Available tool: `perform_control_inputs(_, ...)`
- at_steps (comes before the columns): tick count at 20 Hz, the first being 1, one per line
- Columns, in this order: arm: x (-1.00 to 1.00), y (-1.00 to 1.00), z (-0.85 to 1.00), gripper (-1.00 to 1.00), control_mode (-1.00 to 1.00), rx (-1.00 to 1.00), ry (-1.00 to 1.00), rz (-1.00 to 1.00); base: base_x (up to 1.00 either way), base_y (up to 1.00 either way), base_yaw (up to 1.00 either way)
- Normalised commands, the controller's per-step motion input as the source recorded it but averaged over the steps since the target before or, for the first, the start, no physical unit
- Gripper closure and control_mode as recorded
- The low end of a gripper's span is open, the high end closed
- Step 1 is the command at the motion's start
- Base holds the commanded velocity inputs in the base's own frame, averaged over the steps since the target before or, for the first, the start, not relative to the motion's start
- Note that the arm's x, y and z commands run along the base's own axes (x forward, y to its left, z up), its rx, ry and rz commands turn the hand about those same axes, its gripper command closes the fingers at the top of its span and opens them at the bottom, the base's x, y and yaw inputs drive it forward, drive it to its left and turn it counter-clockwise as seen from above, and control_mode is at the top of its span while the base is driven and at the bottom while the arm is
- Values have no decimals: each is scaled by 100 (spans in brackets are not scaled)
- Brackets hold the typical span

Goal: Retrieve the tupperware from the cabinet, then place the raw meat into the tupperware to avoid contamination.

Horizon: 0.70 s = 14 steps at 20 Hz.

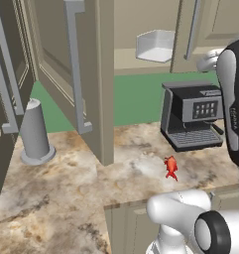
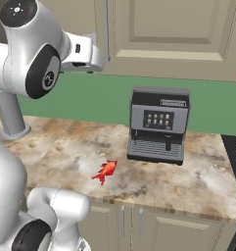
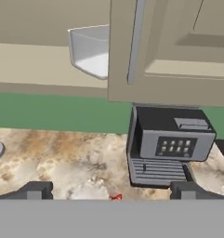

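The tool (image 3: 111, 190) hangs with its jaws spread wide and nothing between them — above the marbled bench (image 1: 56, 193). Below it, just ahead of the fingertips, the raw meat (image 1: 171, 167) lies on the bench near the front of the coffee machine (image 1: 193, 114). Farther back and higher, the tupperware (image 3: 91, 50) sits on the shelf of the open cabinet (image 1: 79, 64), well apart from the tool.

tupperware (image 3: 91, 55) on cabinet (image 3: 48, 69) shelf, coffee machine (image 3: 169, 144) below
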Motion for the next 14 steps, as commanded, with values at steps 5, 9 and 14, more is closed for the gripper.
perform_control_inputs(5,37,0,30,-100,-100,-4,0,6,0,0,0)
perform_control_inputs(9,43,-4,27,-100,-100,-7,0,2,0,0,0)
perform_control_inputs(14,50,-1,6,-100,-100,-8,0,0,0,0,0)
